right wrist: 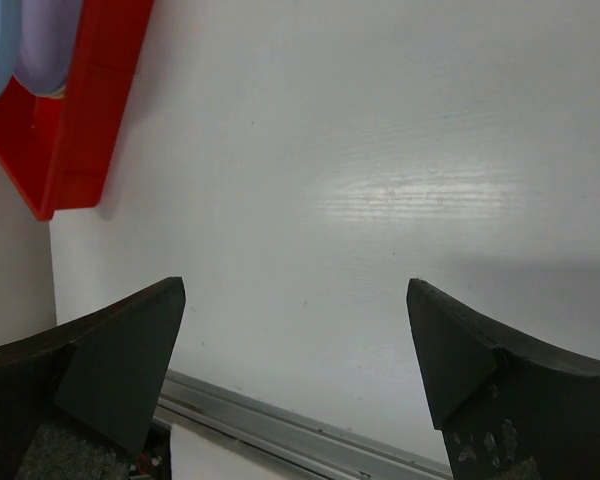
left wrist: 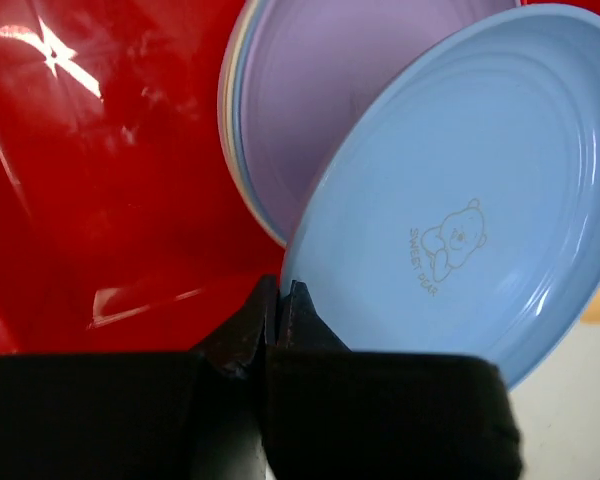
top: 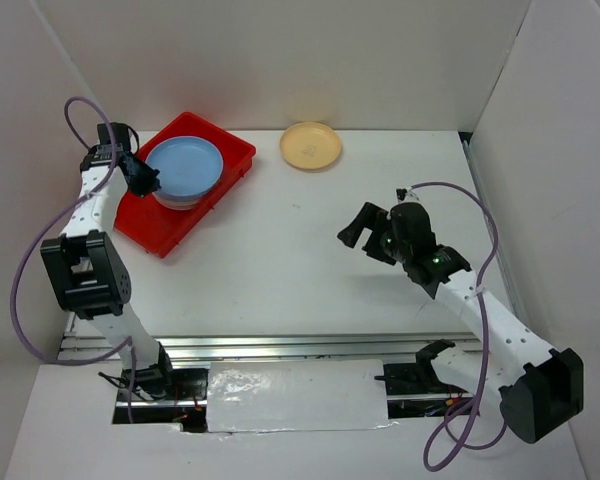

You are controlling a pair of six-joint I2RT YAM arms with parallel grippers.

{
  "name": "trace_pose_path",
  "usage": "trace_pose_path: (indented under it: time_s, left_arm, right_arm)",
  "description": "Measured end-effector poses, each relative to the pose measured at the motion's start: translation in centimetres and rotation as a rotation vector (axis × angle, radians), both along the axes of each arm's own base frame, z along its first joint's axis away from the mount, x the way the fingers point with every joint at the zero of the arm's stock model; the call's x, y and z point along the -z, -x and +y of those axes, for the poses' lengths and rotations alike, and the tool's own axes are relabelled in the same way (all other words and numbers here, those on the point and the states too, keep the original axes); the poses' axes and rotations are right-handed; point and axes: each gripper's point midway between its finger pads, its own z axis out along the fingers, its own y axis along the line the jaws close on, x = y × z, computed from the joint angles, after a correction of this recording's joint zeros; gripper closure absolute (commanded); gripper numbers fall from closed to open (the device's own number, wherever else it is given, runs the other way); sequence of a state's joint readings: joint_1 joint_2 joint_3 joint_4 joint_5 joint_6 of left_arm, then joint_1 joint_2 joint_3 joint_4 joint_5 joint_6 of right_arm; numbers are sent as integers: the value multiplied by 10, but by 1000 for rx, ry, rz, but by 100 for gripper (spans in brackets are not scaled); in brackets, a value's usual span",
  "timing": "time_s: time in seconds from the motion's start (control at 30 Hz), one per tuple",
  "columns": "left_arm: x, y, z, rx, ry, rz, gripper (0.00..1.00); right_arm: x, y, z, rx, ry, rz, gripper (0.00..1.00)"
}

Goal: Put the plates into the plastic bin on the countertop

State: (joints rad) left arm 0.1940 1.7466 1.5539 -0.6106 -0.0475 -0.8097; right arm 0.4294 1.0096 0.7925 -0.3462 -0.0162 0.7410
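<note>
Looking down from the top view, the left gripper [top: 146, 180] is clamped on the near-left rim of a pale blue round plastic plate [top: 187, 164]. That plate sits on top of a plate stack inside the bright red shallow rectangular plastic bin [top: 145, 228], at the back left of the flat white countertop [top: 280, 265]. A cream round plastic plate [top: 311, 146] lies alone on the countertop by the back wall, just right of the bin and apart from it. The right gripper [top: 365, 236] is over bare countertop at centre right, jaws spread, holding nothing.

Left wrist: black fingertips [left wrist: 252, 325] are pinched together on the blue plate's rim. The plate shows a small bear print and lies tilted over a purple round plastic plate [left wrist: 320, 100]; red bin floor to the left.

Right wrist: both fingers [right wrist: 120, 360] are wide apart with white countertop between them. A bin corner shows at top left, with blue and purple plate edges in it.
</note>
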Motion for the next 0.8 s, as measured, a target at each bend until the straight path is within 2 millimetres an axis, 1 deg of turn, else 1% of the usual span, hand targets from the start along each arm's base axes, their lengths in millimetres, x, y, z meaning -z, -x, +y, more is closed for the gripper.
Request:
trace_pose_path:
  time_s: [0.03, 0.07, 0.1, 0.13, 0.17, 0.23, 0.27, 0.3, 0.33, 0.4, 0.43, 0.47, 0.53, 0.57, 0.63, 0.67, 0.7, 0.77, 0.8]
  left_arm:
    - [4, -7, 5, -13, 6, 9, 98]
    - [9, -15, 9, -21, 9, 16, 78]
    - [10, -24, 14, -28, 9, 21, 65]
    - [12, -33, 16, -24, 7, 23, 46]
    - [11, -42, 20, -26, 2, 22, 2]
    - [4, -58, 25, -43, -8, 17, 1]
    - [-1, -62, 27, -52, -19, 11, 1]
    - [-6, -61, 30, -62, -27, 13, 1]
    - [-12, -57, 30, -70, -33, 15, 1]
    - [-26, -43, 27, -81, -38, 13, 1]
    - [-31, -33, 25, -83, -42, 12, 1]
    - [-42, -17, 18, -76, -48, -6, 1]
    - [-62, 20, 1, -45, -69, -47, 1]
    - [-74, 42, -12, -13, -76, -83, 1]
    - [-99, 84, -47, 90, -90, -164, 1]
    - [-115, 102, -68, 162, -99, -226, 1]
    - [-125, 116, -87, 239, -101, -275, 1]
    - [-133, 142, -113, 353, -99, -337, 1]
    - [-129, 152, -120, 397, -102, -346, 1]
  right_arm:
    - [3, 3, -2, -5, 3, 5, 0]
    - [3, 4, -3, -11, 3, 4, 0]
    - [1, 6, -4, -17, 5, 0, 0]
    - [-1, 6, -5, -23, 4, -10, 0]
    - [-3, 6, -5, -30, 4, -16, 0]
    - [-4, 7, -5, -43, 7, -24, 0]
    - [-5, 7, -5, -49, 4, -27, 0]
    - [-5, 6, -5, -53, 2, -28, 0]
    - [-4, 4, -5, -54, 1, -28, 0]
    - [-2, -3, -5, -53, -7, -23, 0]
    - [0, -11, -5, -45, -13, -17, 0]
    - [1, -21, -5, -40, -26, -14, 0]
    - [7, -53, -6, 4, -56, 11, 0]
    - [14, -74, -6, 28, -77, 31, 0]
    - [26, -123, -6, 92, -141, 46, 0]
    - [37, -143, -7, 119, -174, 59, 0]
    - [49, -164, -9, 148, -210, 72, 0]
    - [76, -196, -13, 199, -270, 123, 0]
    - [85, -211, -15, 220, -289, 138, 0]
